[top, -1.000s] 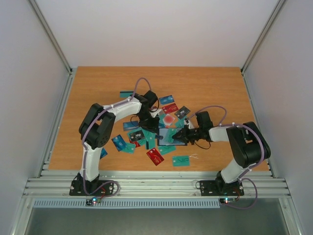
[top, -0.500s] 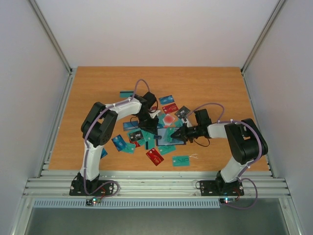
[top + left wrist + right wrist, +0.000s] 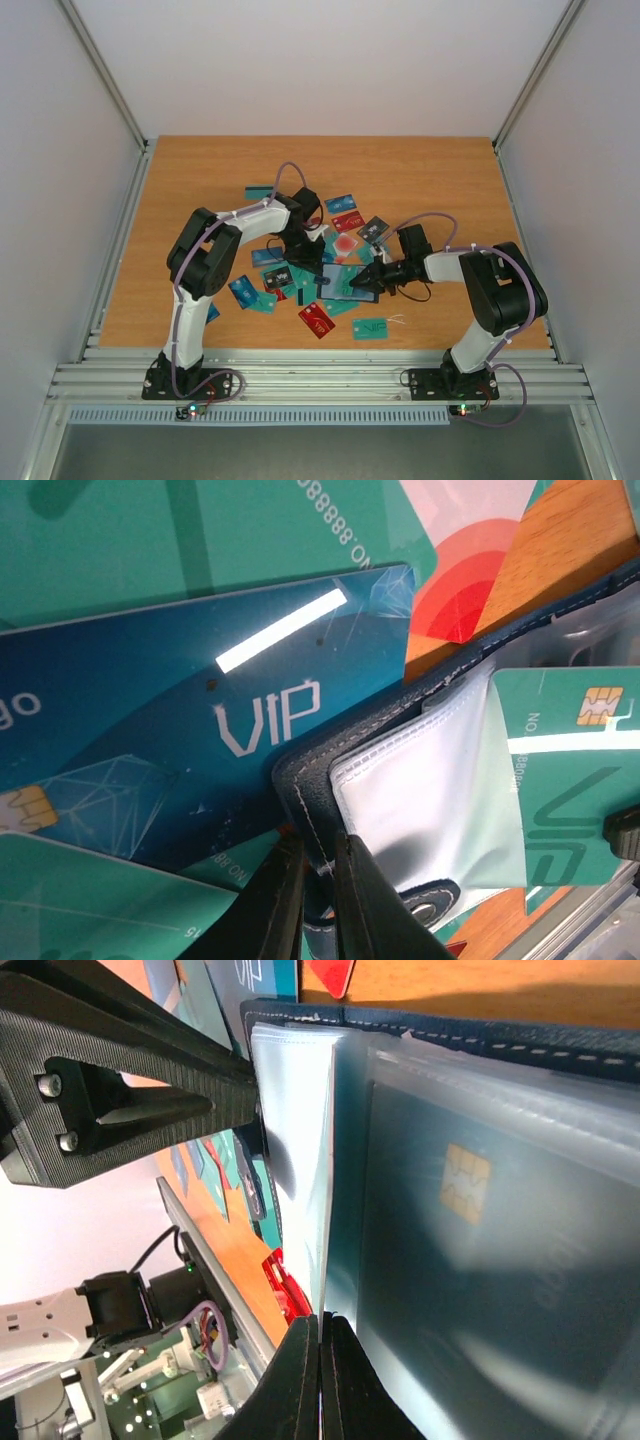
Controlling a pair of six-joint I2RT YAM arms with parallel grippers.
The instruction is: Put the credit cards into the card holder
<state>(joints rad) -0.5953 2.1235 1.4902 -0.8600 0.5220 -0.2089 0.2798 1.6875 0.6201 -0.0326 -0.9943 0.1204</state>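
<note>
Left hand (image 3: 318,880): fingers almost together, pinching the stitched navy edge of the card holder (image 3: 300,775) between them.
Right hand (image 3: 320,1360): fingers pressed together, tips at the edge of a clear sleeve (image 3: 295,1160). Whether the sleeve is caught between them cannot be told.
Card holder: lies open on the table (image 3: 200,180) between the two hands. One edge is in the left hand's grip, and the sleeves spread out ahead of the right hand.
Clear sleeve: just beyond the left fingers, inside the navy cover.
Teal card (image 3: 570,770): inside a sleeve, further out from the left hand than the cover edge; gold chip and dark green "VIP" lettering.
Blue VIP card (image 3: 200,700): loose, ahead of the left fingers, one corner under the holder's edge.
Credit cards (image 3: 243,291): teal, blue, red and black, scattered around both hands.
Red card (image 3: 317,318): on the table, nearer the arm bases than either hand.
Tagged teal card (image 3: 370,327): beside the red card, below the right hand in the top view.
</note>
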